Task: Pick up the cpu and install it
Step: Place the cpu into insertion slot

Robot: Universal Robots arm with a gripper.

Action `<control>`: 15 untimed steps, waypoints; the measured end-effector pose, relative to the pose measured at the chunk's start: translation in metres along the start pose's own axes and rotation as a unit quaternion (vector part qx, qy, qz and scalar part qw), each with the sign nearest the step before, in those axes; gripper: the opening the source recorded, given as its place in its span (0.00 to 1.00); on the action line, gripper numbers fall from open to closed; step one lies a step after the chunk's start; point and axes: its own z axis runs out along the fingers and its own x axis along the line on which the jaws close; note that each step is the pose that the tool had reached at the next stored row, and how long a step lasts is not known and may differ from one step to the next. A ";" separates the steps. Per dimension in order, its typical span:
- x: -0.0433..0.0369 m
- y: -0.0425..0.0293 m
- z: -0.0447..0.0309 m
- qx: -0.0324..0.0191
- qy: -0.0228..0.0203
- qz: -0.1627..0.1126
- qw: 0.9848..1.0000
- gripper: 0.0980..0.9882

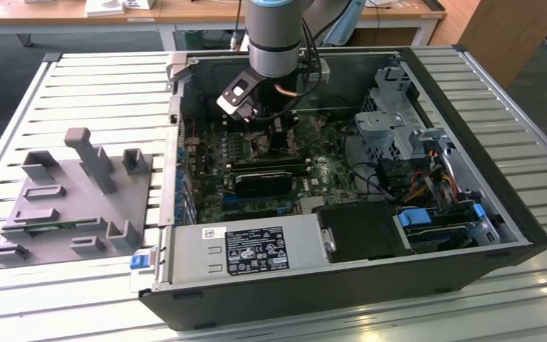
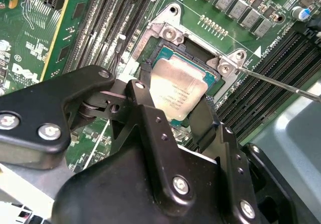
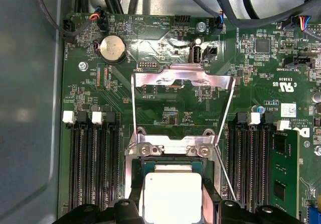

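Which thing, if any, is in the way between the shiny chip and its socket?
Nothing visible is in the way. In the second wrist view the cpu lies right at the socket, under the gripper. In the first wrist view the socket's metal cover is swung open, clear of the chip.

cpu (image 2: 180,83) partly hidden behind end effector (image 2: 172,94), cut off in first wrist view

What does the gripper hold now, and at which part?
The gripper appears to hold the cpu by two opposite side edges, at the open socket.
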 end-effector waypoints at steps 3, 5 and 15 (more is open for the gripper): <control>0.0000 0.0000 0.0000 0.000 0.000 0.000 1.000 0.50; 0.0004 0.0001 0.0006 0.000 0.001 0.000 1.000 0.50; 0.0000 0.0002 -0.0020 0.000 0.000 0.000 1.000 0.58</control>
